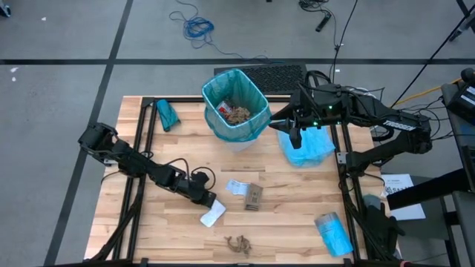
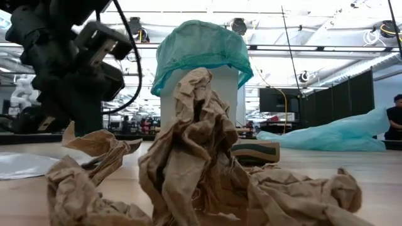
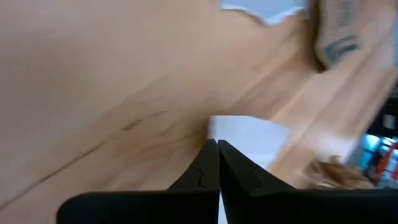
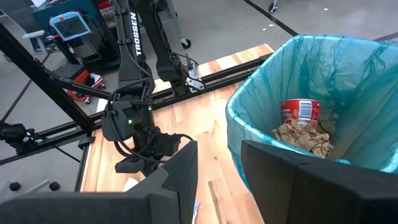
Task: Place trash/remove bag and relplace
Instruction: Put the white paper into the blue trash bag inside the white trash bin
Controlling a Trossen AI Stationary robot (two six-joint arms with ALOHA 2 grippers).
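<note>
The bin [image 1: 236, 105] stands near the table's [image 1: 178, 245] far edge, with a can [image 4: 301, 112] and paper wads [image 4: 303, 137] inside. A brown packet and paper lie mid-table. The left gripper [image 1: 207, 200] is clenched at the white packet's [image 1: 214, 215] edge. The right gripper [image 1: 295, 136] hangs half-open, empty, beside the bin.

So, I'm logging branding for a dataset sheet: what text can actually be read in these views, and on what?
"TROSSEN": white letters running down the left arm, right wrist view.
Red-and-white can in the bin: label print too small to read.
Brown packet and papers on the table: print unreadable.
</note>
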